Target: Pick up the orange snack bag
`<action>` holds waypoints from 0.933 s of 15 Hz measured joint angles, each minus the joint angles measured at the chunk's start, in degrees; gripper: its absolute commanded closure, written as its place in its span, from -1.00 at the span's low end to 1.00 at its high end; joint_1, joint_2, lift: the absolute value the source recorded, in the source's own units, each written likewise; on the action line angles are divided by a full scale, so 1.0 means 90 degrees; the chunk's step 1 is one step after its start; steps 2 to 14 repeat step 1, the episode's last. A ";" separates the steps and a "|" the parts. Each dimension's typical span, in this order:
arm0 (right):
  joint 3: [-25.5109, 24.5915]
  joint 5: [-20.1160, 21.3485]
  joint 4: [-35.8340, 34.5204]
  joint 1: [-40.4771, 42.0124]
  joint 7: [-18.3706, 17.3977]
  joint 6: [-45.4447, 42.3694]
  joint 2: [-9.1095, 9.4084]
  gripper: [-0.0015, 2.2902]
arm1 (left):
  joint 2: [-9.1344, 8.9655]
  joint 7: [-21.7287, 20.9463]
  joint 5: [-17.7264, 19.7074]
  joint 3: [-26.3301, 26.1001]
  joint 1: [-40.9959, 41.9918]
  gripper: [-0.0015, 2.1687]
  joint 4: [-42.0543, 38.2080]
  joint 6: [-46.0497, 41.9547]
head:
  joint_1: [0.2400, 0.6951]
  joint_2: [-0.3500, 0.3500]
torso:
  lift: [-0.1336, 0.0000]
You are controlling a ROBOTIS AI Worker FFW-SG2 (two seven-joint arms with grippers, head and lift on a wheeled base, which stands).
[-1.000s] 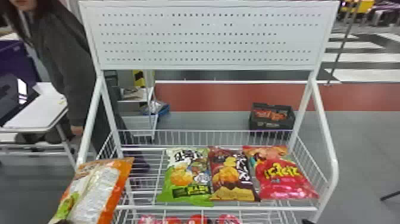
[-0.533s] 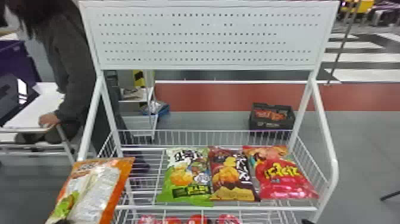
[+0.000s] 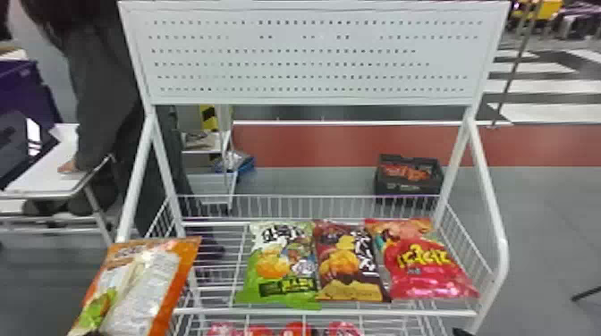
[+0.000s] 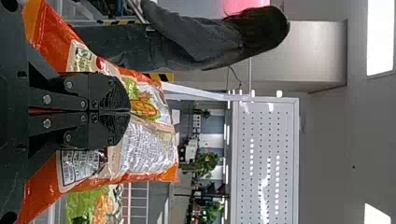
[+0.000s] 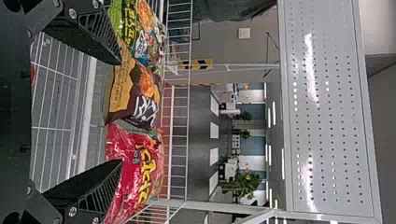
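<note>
Before a white rack (image 3: 326, 312), I am pinching the orange bag (image 3: 143, 286) in my left fingers (image 4: 112, 95), which are pressing together with its crinkling film caught between them; the orange bag is hanging tilted at the rack's left side, outside the shelf where a green bag (image 3: 279, 268), a brown bag (image 3: 346, 272) and a red bag (image 3: 429, 272) are lying side by side; my right fingers (image 5: 88, 182) are standing spread before that row, holding nothing.

By my judgement, the pick-up is all but reaching its end, the grip being made and the orange bag hanging off the shelf; what the next move is calling for is steadiness, my left fingers pinching firmly while the arm is bearing the load away from the rack's left post (image 3: 134, 192); the slick film could be slipping if I am easing the squeeze, and the broad, limp body could be swinging or snagging on the wire if I am hurrying; my right fingers are needing to do nothing here.
</note>
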 measured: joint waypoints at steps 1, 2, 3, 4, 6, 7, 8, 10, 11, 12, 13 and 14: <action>0.0000 -0.0001 -0.0001 0.0000 0.0000 0.0000 0.0002 -0.87 | 0.0000 -0.0002 0.0000 0.0000 0.0000 0.33 0.0003 -0.0001 | 0.14 0.00 | 1.00; 0.0000 -0.0001 -0.0001 0.0000 0.0000 0.0000 0.0002 -0.87 | 0.0000 -0.0002 0.0000 0.0000 0.0000 0.33 0.0003 -0.0001 | 0.14 0.00 | 1.00; 0.0000 -0.0001 -0.0001 0.0000 0.0000 0.0000 0.0002 -0.87 | 0.0000 -0.0002 0.0000 0.0000 0.0000 0.33 0.0003 -0.0001 | 0.14 0.00 | 1.00; 0.0000 -0.0001 -0.0001 0.0000 0.0000 0.0000 0.0002 -0.87 | 0.0000 -0.0002 0.0000 0.0000 0.0000 0.33 0.0003 -0.0001 | 0.14 0.00 | 1.00; 0.0000 -0.0001 -0.0001 0.0000 0.0000 0.0000 0.0002 -0.87 | 0.0000 -0.0002 0.0000 0.0000 0.0000 0.33 0.0003 -0.0001 | 0.14 0.00 | 1.00; 0.0000 -0.0001 -0.0001 0.0000 0.0000 0.0000 0.0002 -0.87 | 0.0000 -0.0002 0.0000 0.0000 0.0000 0.33 0.0003 -0.0001 | 0.14 0.00 | 1.00; 0.0000 -0.0001 -0.0001 0.0000 0.0000 0.0000 0.0002 -0.87 | 0.0000 -0.0002 0.0000 0.0000 0.0000 0.33 0.0003 -0.0001 | 0.14 0.00 | 1.00; 0.0000 -0.0001 -0.0001 0.0000 0.0000 0.0000 0.0002 -0.87 | 0.0000 -0.0002 0.0000 0.0000 0.0000 0.33 0.0003 -0.0001 | 0.14 0.00 | 1.00; 0.0000 -0.0001 -0.0001 0.0000 0.0000 0.0000 0.0002 -0.87 | 0.0000 -0.0002 0.0000 0.0000 0.0000 0.33 0.0003 -0.0001 | 0.14 0.00 | 1.00; 0.0000 -0.0001 -0.0001 0.0000 0.0000 0.0000 0.0002 -0.87 | 0.0000 -0.0002 0.0000 0.0000 0.0000 0.33 0.0003 -0.0001 | 0.14 0.00 | 1.00; 0.0000 -0.0001 -0.0001 0.0000 0.0000 0.0000 0.0002 -0.87 | 0.0000 -0.0002 0.0000 0.0000 0.0000 0.33 0.0003 -0.0001 | 0.14 0.00 | 1.00; 0.0000 -0.0001 -0.0001 0.0000 0.0000 0.0000 0.0002 -0.87 | 0.0000 -0.0002 0.0000 0.0000 0.0000 0.33 0.0003 -0.0001 | 0.14 0.00 | 1.00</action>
